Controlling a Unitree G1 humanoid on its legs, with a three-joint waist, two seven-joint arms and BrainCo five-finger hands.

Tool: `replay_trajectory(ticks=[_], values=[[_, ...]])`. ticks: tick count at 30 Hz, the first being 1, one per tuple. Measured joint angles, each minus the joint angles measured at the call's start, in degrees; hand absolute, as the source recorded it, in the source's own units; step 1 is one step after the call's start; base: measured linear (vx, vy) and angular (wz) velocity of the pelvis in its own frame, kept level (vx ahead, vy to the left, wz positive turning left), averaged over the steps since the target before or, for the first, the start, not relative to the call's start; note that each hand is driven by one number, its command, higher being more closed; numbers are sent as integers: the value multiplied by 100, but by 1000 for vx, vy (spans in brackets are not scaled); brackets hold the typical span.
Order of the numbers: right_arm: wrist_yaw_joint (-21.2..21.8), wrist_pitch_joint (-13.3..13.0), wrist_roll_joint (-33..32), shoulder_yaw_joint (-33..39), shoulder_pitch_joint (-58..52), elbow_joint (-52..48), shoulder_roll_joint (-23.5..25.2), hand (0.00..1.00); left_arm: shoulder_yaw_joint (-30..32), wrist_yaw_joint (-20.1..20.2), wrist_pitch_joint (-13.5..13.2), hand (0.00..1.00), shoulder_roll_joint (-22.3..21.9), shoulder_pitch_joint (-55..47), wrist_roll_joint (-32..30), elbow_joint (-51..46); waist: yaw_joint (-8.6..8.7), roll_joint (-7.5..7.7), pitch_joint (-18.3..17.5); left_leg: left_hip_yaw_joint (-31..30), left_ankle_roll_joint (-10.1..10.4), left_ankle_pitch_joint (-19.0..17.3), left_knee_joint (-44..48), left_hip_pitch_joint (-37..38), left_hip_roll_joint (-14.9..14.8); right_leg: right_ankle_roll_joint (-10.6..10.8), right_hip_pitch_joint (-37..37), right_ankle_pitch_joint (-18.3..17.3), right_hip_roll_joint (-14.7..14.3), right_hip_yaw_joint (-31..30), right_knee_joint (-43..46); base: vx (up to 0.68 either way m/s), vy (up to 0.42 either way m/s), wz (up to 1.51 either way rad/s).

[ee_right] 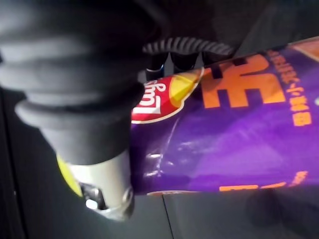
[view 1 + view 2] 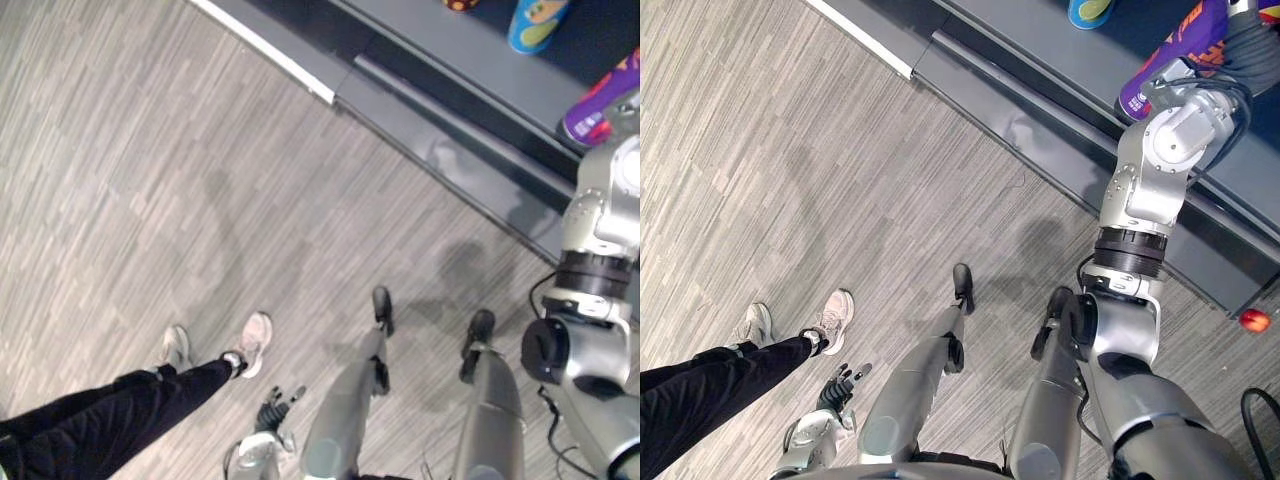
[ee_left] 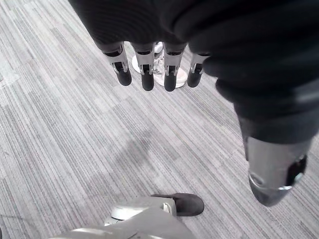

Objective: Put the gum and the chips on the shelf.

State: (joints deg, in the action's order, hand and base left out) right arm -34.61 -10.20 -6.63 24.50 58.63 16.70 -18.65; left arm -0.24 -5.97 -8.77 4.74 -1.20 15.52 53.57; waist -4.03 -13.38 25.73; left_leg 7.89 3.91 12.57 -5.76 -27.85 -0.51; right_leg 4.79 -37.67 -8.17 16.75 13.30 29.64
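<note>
A purple chips can [image 1: 239, 129] lies on the dark grey shelf [image 2: 440, 70] at the upper right. My right hand [image 1: 107, 194] reaches up to it and is shut on it, thumb on one face and fingers [image 1: 172, 55] curled over its far edge. The can [image 2: 1165, 65] shows next to the hand's dark cover [image 2: 1250, 45]. A blue tub [image 2: 535, 22] with a yellow and green label stands further back on the shelf. My left hand [image 2: 280, 405] hangs low by my side, open, with its fingers [image 3: 147, 74] straight above the floor.
A person stands close on my left, in black trousers [image 2: 110, 410] and light sneakers [image 2: 255, 342]. A step [image 2: 450, 150] runs along the shelf's front above the grey wood-grain floor [image 2: 150, 180]. A small red ball [image 2: 1255, 320] lies near the shelf's base.
</note>
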Motion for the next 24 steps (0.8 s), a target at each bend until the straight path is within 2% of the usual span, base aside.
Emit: replay_trajectory(ticks=[3,8,13,17,24], values=[[-23,0,7,-3,53,-3,-146,100,-64,5,-6,0,-8,8,2,-16,-71,-6,2,93,7,3,-3,-101,30,-2,-218,-43,45,-92,157,-20,-39,-3],[-170,1,42,2,152,-134,-347,100,-62,9,-65,0,-77,61,28,-222,-78,-21,8,372,11,-1,-4,-276,104,16,-554,-125,215,-197,435,-14,-32,4],[-291,1,167,23,155,-725,-347,100,-43,13,-72,0,-303,105,224,-444,-75,-20,8,648,4,-16,-4,-381,178,42,-774,-149,363,-300,574,-2,-2,2],[-415,-1,167,51,178,-1106,-373,100,13,13,-79,0,-488,106,232,-608,-69,-20,8,1180,26,-91,-4,-408,192,42,-888,-148,541,-310,697,-7,-1,9],[-523,1,233,-75,331,-1388,-432,100,45,18,-121,0,-587,108,232,-675,-82,16,0,1485,28,-129,-2,-477,281,63,-1025,-159,690,-383,747,-3,0,4]])
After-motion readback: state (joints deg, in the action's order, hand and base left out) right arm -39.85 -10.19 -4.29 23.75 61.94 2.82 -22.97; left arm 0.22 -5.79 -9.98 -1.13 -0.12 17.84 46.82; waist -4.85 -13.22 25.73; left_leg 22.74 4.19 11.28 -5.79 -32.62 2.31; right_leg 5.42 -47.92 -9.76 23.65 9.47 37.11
